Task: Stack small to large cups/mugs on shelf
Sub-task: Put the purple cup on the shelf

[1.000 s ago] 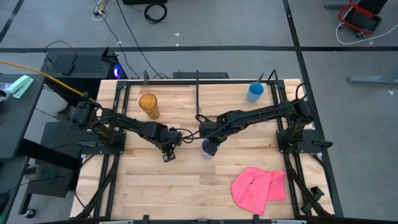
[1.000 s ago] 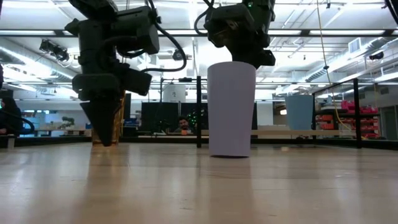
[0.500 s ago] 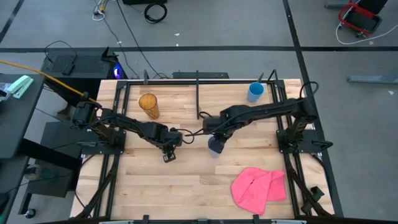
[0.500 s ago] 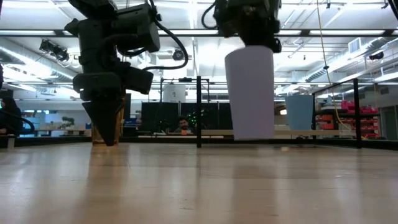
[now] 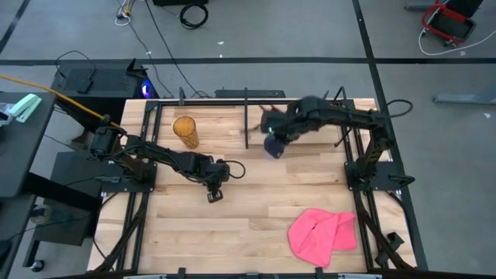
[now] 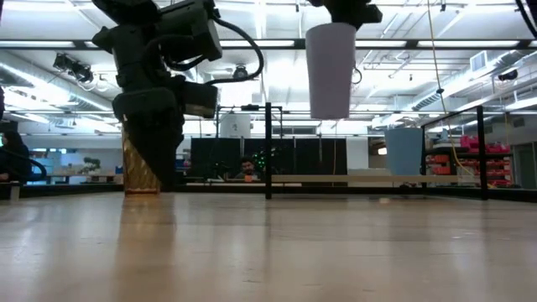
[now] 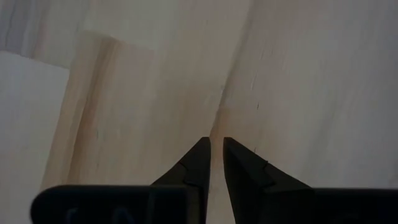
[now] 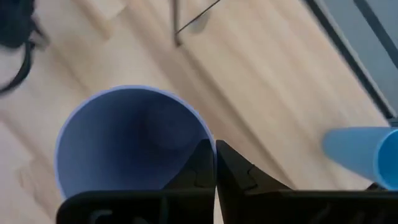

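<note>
Bright ceiling strips [image 6: 252, 42] light the room evenly; right arm [image 5: 325, 116] motion-blurred, wrist views soft, shadows faint

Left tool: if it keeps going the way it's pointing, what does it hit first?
The wooden tabletop. The left tool points down at bare boards, fingers nearly together and holding nothing, and nothing lies between. In the low view it already hangs close above the wood, though the exact gap is unclear.

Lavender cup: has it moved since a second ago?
Yes. The lavender cup, pinched at its rim by the right gripper, has left the tabletop and gone toward the shelf, nearer the blue cup.
</note>
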